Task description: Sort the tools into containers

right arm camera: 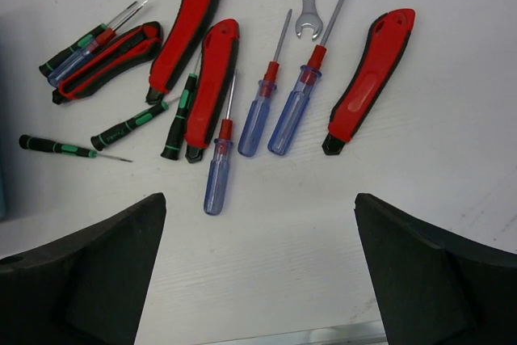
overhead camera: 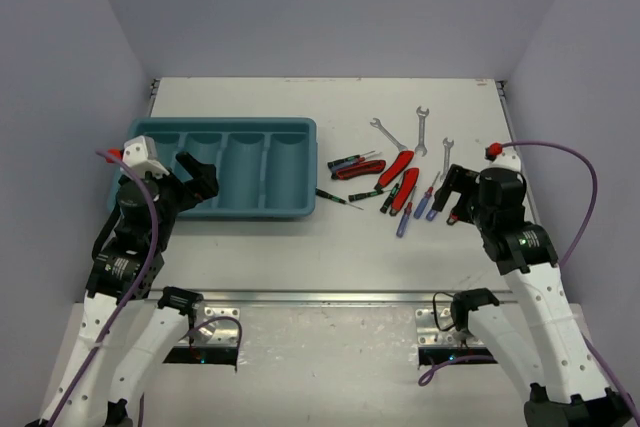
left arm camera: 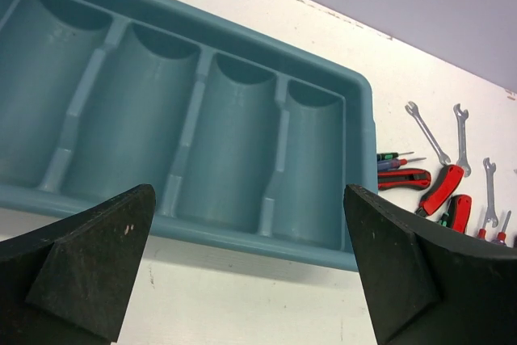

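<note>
The tools [overhead camera: 400,172] lie loose in a fan on the white table [overhead camera: 260,257], right of centre in the overhead view and unsorted. 3 silver wrenches [overhead camera: 422,129] sit at the fan's far edge. The teal tray [overhead camera: 225,125] stands to their left, close but not touching. 1 black-and-green screwdriver [overhead camera: 335,197] lies apart from the rest, just beside the tray's right end. The layout appears to split the work, with the pile in front of the right arm and the tray in front of the left. The right gripper [overhead camera: 455,192] hovers at the pile's right edge with jaws spread wide and nothing between them. The left gripper [overhead camera: 190,185] hangs over the tray's left end, equally wide and empty. The right wrist camera separates what the overhead view blurs: 4 blue-handled screwdrivers [right arm camera: 258,115], 4 red-and-black handles [right arm camera: 212,78] and several thin green-banded drivers, all beyond the gaping right gripper [right arm camera: 260,199]. The left wrist camera alone looks into the tray [left arm camera: 242,236] past the left gripper [left arm camera: 249,199], and no tool shows in any of the 4 compartments.
</note>
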{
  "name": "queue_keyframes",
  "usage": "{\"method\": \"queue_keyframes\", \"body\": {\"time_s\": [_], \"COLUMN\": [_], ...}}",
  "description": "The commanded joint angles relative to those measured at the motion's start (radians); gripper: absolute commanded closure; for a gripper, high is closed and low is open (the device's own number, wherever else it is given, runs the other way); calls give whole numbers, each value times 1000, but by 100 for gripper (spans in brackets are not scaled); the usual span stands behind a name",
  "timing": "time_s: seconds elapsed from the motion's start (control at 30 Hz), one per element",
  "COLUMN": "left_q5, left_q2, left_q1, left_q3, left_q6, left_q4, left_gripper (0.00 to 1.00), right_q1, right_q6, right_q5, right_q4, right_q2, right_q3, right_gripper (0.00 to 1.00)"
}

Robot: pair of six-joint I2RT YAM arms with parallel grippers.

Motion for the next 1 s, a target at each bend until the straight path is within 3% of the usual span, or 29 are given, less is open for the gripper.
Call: {"method": "queue_keyframes", "body": {"time_s": [0.0,0.3,0.5,0.6,0.77,0.97], "left_q5": [25,47,63,63,94,104], "left_q2": [-3,-4,10,14,29,48], "left_q1": [-19,-25,-33,-43,-56,-61], "left_q3": [0,-6,-11,-12,-17,-19], "left_q6": [-10,-7,-5,-5,-4,-2], "left_q4": [28,38,43,45,54,54], "left_gripper": [0,0,0,0,0,0], "right_q1": [1,0,-22,-36,-47,-80], "right_q6": [47,75,129,149,178,187], "right_q5": [76,119,177,194,218,186], "right_q4": [-3,106,129,141,241,339], "right_q2": [47,140,402,476,533,669], "right_q3": [33,7,72,87,14,0], "right_gripper": [1,1,2,9,36,42]}}
